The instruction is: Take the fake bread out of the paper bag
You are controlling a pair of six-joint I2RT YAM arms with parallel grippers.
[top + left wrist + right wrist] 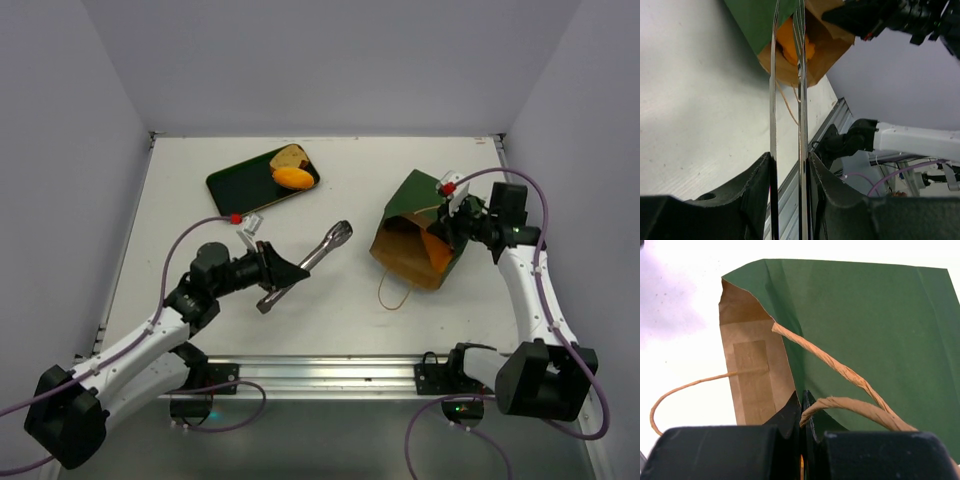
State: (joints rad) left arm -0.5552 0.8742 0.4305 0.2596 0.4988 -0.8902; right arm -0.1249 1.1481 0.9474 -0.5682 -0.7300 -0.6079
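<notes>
clamps a pair of metal tongs (322,250) in the closed left hand (282,274), tips aimed across the surface (200,290) toward the mouth of the paper bag (410,215) and clearly apart from it. pinches the bag's upper rim beside a string handle (840,372) with the right hand (447,228), fingers shut on the paper, the bag tipped over with its brown mouth facing the left arm and orange fake bread (790,45) just inside. shows an orange roll (292,178) and a tan piece (292,155) resting on the dark green tray (235,187) at the far left.
</notes>
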